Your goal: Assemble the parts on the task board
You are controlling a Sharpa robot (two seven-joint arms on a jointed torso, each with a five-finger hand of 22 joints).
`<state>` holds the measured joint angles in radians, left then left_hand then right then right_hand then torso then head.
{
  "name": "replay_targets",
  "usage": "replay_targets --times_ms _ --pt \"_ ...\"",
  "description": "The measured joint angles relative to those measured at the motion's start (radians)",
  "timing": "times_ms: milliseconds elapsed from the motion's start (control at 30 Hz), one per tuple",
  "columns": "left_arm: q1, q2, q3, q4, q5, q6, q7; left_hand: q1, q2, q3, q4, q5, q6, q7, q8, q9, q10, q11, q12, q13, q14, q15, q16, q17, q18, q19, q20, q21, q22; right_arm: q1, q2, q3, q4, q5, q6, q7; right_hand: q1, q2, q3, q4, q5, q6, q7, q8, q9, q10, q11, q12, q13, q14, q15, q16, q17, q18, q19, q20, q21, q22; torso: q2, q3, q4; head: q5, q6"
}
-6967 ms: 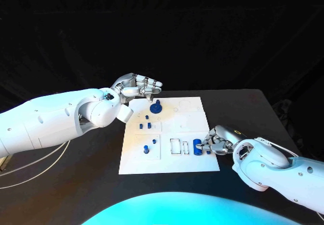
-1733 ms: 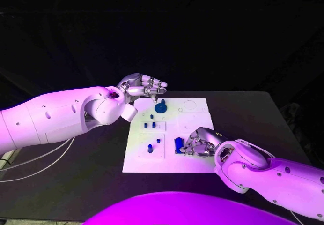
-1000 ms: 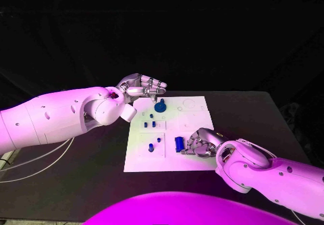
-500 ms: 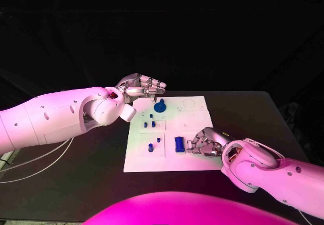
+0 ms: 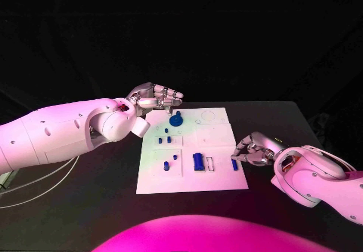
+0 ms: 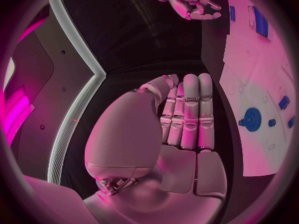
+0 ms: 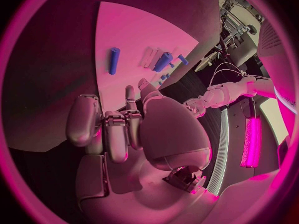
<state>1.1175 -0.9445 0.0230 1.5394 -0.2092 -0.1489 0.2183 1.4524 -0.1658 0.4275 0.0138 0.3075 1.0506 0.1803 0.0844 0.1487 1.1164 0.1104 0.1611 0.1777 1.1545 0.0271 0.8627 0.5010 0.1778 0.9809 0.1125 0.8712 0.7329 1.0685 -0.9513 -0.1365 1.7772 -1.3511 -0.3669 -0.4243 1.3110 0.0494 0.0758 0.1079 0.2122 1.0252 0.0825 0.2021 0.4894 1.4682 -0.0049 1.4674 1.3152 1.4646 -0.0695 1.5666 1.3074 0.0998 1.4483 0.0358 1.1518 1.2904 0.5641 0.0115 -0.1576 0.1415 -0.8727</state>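
At the centre of the black table (image 5: 91,199) lies the white rectangular task board (image 5: 189,178), looking a little wider than it is deep in the head view. Eight blue parts can be counted on it. One round blue disc with a small stub (image 5: 175,120) sits toward the board's eleven o'clock corner. Two short blue pegs (image 5: 163,140) stand side by side below it, toward nine o'clock of the board's middle. One tiny blue peg (image 5: 174,156) and one slightly larger blue peg (image 5: 166,166) follow toward seven o'clock. One tiny blue dot (image 5: 166,129) lies just under the disc. One broad blue rectangular block (image 5: 198,161) lies near six o'clock of the middle, its long axis pointing toward twelve o'clock. One slim blue bar (image 5: 234,164) lies near the board's four o'clock edge, also pointing toward twelve o'clock, with an empty outlined slot (image 5: 211,165) between it and the block.

The left hand (image 5: 157,97) hovers at the board's eleven o'clock corner, just beside the disc; its fingers are nearly straight, side by side, and hold nothing. The right hand (image 5: 253,149) sits at the board's three o'clock edge, near the slim bar but apart from it, fingers curled inward with nothing in them.
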Motion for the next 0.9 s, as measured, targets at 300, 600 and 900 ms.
replay_targets --times_ms 300,600,900 --pt "0.000 0.004 0.000 -0.002 0.000 0.000 0.000 0.000 0.000 0.000 0.000 0.000 0.000 0.000 0.000 0.000 0.000 0.000 0.000 0.000 0.000 0.000 0.000 0.000 0.000 0.000 0.000 -0.004 0.000 -0.040 0.028 -0.002 -0.010 -0.042 0.006 -0.002 -0.023 -0.023 0.007 -0.007 -0.006 0.083 -0.025 -0.001 -0.017 -0.006 -0.003 -0.052 0.000 0.000 0.000 0.000 0.000 0.000 0.000 0.000 0.000 0.009 0.000 0.0019 -0.0009 -0.005 0.000" --pt "0.000 0.010 0.000 -0.003 0.000 0.001 0.000 0.000 0.000 0.000 0.000 0.000 0.000 0.000 0.000 0.000 0.000 0.000 0.000 0.000 0.000 0.000 0.000 0.000 0.000 0.000 0.000 -0.004 0.000 -0.051 0.097 -0.002 -0.007 -0.084 -0.021 -0.003 -0.029 -0.045 0.020 -0.011 -0.006 0.131 -0.061 0.085 0.071 -0.001 -0.039 -0.034 -0.009 0.002 -0.027 0.000 0.000 0.000 0.008 -0.023 0.007 0.018 0.001 0.0007 0.0021 -0.005 0.000" --pt "0.000 0.012 0.000 -0.004 0.000 0.002 -0.001 0.000 0.000 0.000 0.000 0.000 0.000 0.000 0.000 0.000 0.000 0.000 0.000 0.000 0.000 0.000 0.000 0.000 0.000 0.000 0.000 -0.004 0.000 -0.057 0.152 -0.002 -0.020 -0.107 -0.040 -0.005 -0.033 -0.049 0.033 -0.011 -0.010 0.111 -0.072 0.127 0.133 -0.001 -0.045 -0.011 -0.007 0.002 -0.034 0.000 0.000 0.000 0.013 -0.028 0.012 0.018 0.002 0.0000 0.0038 -0.001 0.000"
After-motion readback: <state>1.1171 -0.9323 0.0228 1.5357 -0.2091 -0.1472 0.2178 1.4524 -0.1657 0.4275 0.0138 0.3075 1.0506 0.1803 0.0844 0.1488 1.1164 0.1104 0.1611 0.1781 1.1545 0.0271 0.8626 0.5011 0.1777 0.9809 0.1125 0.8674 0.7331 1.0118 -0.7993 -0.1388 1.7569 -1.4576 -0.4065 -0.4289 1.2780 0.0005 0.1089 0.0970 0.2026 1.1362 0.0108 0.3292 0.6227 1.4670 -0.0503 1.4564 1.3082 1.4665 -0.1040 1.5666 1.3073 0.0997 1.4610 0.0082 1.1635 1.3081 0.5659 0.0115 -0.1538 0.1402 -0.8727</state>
